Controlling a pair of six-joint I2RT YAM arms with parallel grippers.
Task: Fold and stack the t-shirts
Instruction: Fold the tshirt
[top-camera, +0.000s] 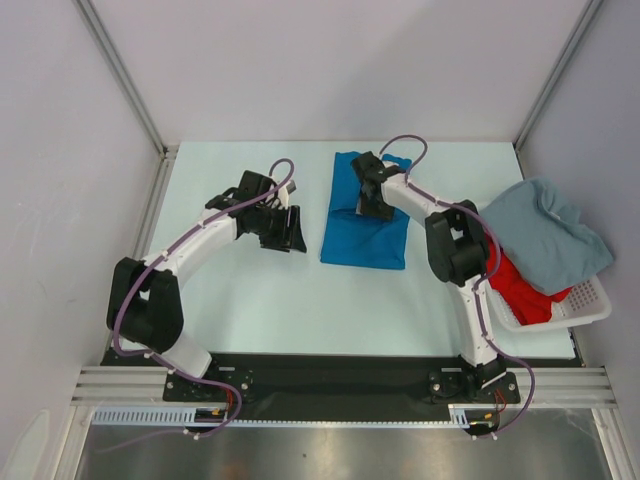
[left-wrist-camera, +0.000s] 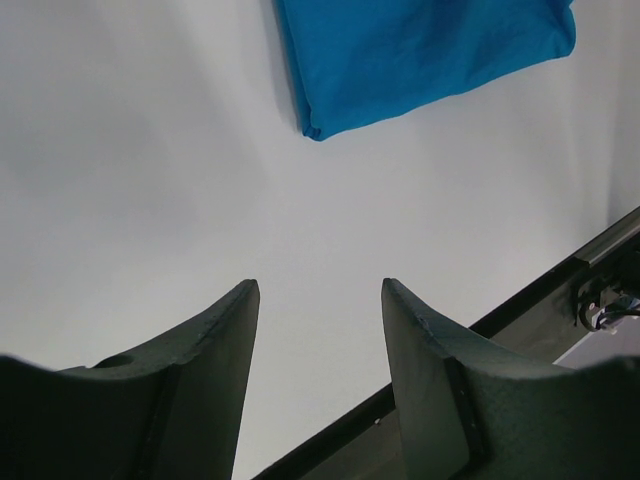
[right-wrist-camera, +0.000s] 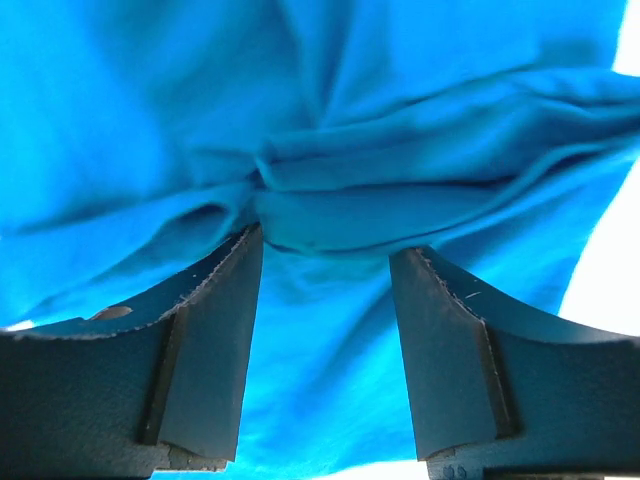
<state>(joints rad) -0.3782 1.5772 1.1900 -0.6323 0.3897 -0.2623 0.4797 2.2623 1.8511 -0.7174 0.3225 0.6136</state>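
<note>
The bright blue t-shirt (top-camera: 366, 225) is lying folded into a rectangle at the middle of the table (top-camera: 250, 300), with its far part under the right gripper (right-wrist-camera: 325, 300). That gripper's jaws are standing apart, straddling a raised ridge of blue cloth. I am judging that nothing is clamped. The left gripper (left-wrist-camera: 320, 330) is hovering over bare table just left of the shirt, jaws parted and holding nothing.

Risks I am flagging:
- **Fold opening:** the ridge is looking like several bunched layers. A pinch here may be catching only the top ones and pulling the fold open on lifting.
- **Bundle dragging:** with the left gripper off the cloth, nothing is pinning the near edge, so the whole bundle may be dragging along.
- **Snagging:** to the right, the pale grey-blue t-shirt (top-camera: 545, 230) is draping over the basket (top-camera: 592, 308) and the red t-shirt (top-camera: 520, 290), close beside the right arm's elbow. A swing there is risking a snag.
</note>
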